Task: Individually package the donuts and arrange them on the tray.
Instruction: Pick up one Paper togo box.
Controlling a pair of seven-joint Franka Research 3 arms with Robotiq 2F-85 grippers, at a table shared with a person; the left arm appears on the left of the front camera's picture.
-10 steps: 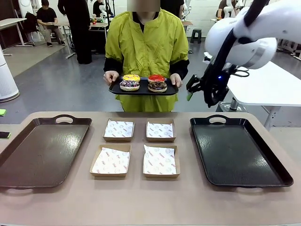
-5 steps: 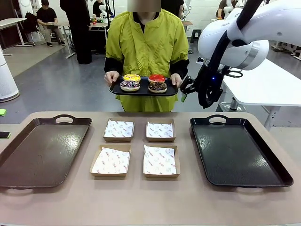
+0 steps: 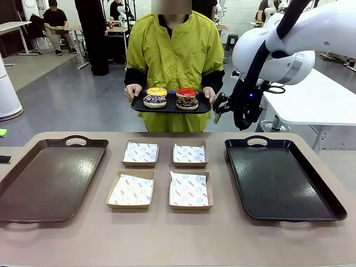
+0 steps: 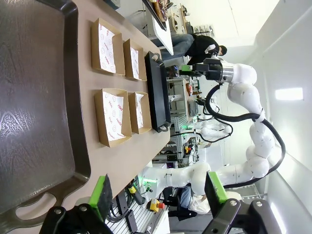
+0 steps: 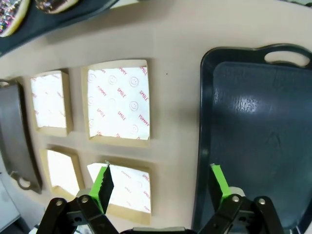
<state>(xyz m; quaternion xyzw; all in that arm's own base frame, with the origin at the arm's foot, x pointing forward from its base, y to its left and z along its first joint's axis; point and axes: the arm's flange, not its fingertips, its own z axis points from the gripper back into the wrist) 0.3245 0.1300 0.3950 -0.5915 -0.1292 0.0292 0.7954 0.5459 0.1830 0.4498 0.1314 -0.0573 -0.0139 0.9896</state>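
While the right gripper (image 3: 218, 109) hangs spread just beside the person's small tray (image 3: 167, 110), the donuts (image 3: 171, 98) sit on it; a hasty reach could knock that tray and spill them.

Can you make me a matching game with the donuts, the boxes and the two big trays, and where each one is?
Things:
1. donuts
2. cardboard boxes
3. brown tray
4. black tray

Places:
A. on the robot's right side of the table
B. on the small tray that the person holds
C. on the robot's left side of the table
D. in the middle, between the two big trays

Pairs: 1-B, 2-D, 3-C, 4-A
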